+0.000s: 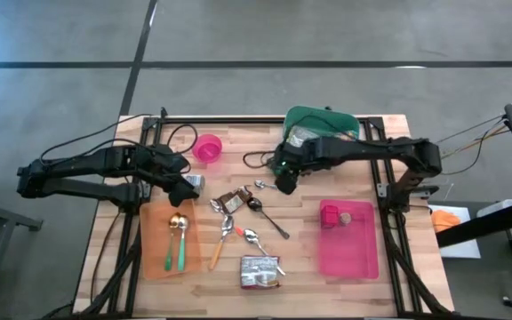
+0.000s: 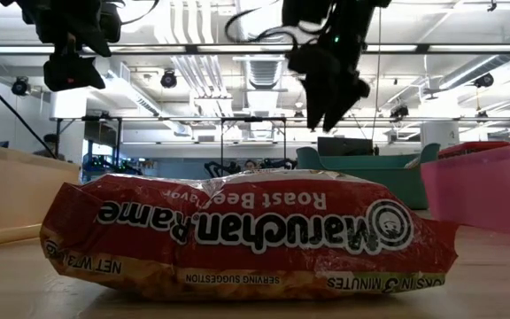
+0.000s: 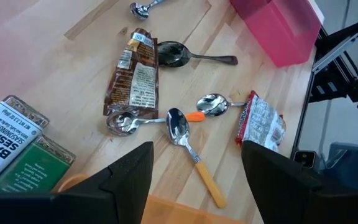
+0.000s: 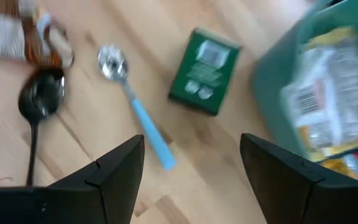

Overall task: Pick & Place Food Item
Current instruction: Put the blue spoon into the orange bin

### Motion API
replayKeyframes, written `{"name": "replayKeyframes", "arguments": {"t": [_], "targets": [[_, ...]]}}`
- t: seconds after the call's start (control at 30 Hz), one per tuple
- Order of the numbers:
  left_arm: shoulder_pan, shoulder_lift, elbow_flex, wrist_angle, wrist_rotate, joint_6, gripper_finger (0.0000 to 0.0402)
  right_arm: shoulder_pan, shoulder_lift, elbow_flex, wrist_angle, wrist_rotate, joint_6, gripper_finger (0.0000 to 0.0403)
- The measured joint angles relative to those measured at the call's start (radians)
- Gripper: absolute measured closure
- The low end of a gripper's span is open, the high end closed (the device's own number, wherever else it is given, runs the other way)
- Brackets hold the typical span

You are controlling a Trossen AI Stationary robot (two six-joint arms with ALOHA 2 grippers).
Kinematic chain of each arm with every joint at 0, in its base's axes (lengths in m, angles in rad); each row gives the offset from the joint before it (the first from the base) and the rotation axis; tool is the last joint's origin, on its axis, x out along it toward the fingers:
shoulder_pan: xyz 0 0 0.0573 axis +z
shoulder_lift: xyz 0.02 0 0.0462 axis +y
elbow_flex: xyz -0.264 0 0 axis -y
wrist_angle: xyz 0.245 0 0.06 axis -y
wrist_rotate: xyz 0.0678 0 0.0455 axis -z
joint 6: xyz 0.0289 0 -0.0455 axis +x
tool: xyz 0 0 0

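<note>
The ramen packet lies flat near the front edge of the worktop, about midway along it; in the low view it fills the foreground with its red printed face toward the camera. A second food item, a brown snack wrapper, lies at the centre of the worktop. A black spoon lies just beside the wrapper on its right. Several more spoons lie between the wrapper and the ramen packet, one with an orange handle.

The right tool hangs above the worktop behind the centre, clear of the surface. Its fingers are spread and nothing is between them. The right wrist view shows a green box and a blue-handled spoon on the wood beneath it.

The left tool hangs over the left half of the worktop, at the rear end of an orange board. Its fingers are spread and empty.

A green bin with packets inside stands at the rear edge, right of the middle. A pink cup stands near the rear edge, left of the bin. A pink tray lies toward the right edge. The orange board carries two spoons, one with a green handle.
</note>
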Motion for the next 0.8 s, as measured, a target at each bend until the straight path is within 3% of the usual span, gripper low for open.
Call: {"name": "replayKeyframes", "arguments": {"t": [0.33, 0.6, 0.8], "targets": [[0.000, 0.000, 0.000, -0.016, 0.000, -0.011, 0.0155, 0.022, 0.120, -0.011, 0.014, -0.061, -0.122, 0.0140], [0.000, 0.000, 0.000, -0.023, 0.000, -0.010, 0.0155, 0.037, 0.172, -0.022, 0.052, -0.098, -0.383, 0.0140], [-0.001, 0.000, 0.000, -0.028, 0.000, -0.010, 0.0155, 0.038, 0.203, -0.035, 0.072, -0.106, -0.483, 0.0140]]}}
